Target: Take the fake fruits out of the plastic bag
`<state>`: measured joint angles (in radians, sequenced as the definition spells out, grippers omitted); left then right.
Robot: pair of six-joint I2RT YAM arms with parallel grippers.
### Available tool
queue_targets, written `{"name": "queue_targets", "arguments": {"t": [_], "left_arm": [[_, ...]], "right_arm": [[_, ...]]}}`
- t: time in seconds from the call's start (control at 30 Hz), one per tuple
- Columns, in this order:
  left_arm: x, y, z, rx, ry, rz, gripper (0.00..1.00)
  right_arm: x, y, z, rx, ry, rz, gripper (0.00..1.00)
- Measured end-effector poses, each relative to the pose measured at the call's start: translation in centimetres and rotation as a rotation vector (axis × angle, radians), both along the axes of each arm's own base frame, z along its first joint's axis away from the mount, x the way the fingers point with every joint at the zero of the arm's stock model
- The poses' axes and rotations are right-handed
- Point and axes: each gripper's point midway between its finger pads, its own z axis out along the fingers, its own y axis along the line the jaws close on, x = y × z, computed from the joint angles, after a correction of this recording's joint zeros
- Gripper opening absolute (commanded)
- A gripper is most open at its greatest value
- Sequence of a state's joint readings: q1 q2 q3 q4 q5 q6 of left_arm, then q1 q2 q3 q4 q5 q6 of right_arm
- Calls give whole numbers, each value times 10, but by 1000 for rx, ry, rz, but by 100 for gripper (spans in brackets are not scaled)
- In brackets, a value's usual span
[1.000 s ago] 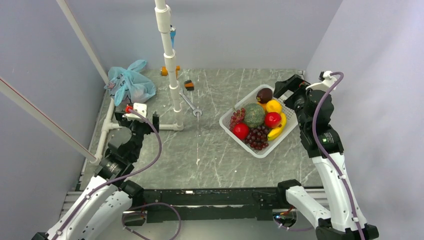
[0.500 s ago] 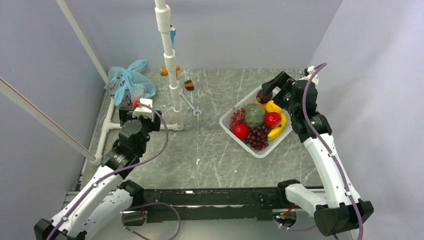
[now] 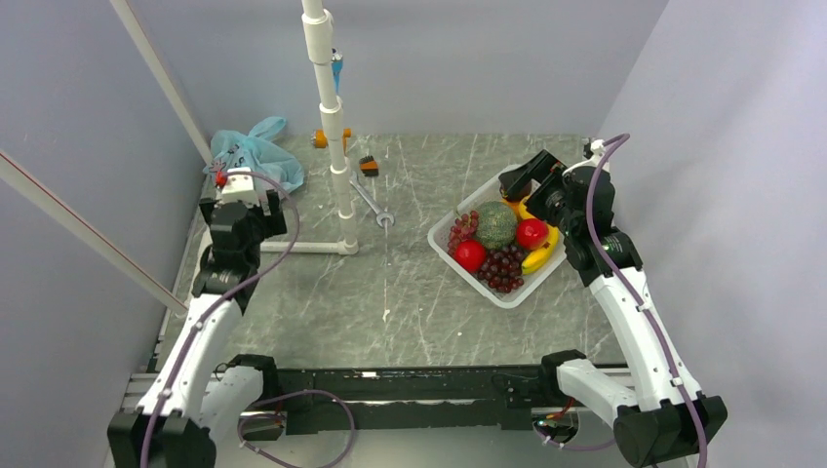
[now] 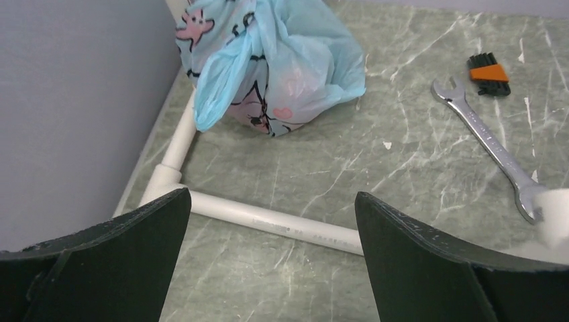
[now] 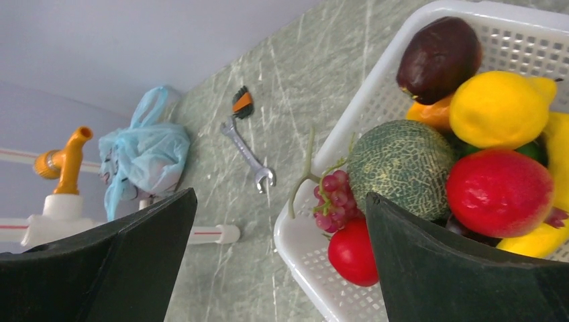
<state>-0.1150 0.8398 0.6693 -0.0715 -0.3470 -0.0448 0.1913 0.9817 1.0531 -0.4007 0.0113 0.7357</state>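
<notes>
The light-blue plastic bag [image 3: 255, 161] with a dark cartoon print lies tied at the back left corner of the table. It also shows in the left wrist view [image 4: 282, 67] and the right wrist view [image 5: 144, 157]. The fake fruits inside it are hidden; only faint pink shows through the film. My left gripper [image 3: 244, 216] is open and empty, a little short of the bag, over a white pipe [image 4: 268, 218]; its jaws [image 4: 272, 194] stand wide apart. My right gripper [image 3: 522, 178] is open and empty above the far end of the basket, its jaws [image 5: 280, 194] wide apart.
A white slotted basket [image 3: 441, 234] at the right holds a netted melon, red apples, a lemon, purple grapes and a banana. An upright white pipe frame [image 3: 332, 127] stands right of the bag. A wrench [image 3: 371, 203] and an orange-black brush [image 3: 368, 166] lie mid-table.
My left gripper has moved back and left toward the bag. My right gripper has swung left and now hangs over the basket's far end.
</notes>
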Motion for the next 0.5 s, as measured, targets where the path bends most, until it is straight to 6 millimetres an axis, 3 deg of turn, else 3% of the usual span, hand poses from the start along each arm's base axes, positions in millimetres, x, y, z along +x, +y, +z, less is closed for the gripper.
{"name": "queue_targets", "arguments": {"t": [0.3,0.5], "left_arm": [[34,39,-33,-111,124,55,99],[70,68,-55,-277,193,54,99]], "right_arm": [[-2,27,2,23,-24,161,100],[6,39,-12,38,22,218,100]]}}
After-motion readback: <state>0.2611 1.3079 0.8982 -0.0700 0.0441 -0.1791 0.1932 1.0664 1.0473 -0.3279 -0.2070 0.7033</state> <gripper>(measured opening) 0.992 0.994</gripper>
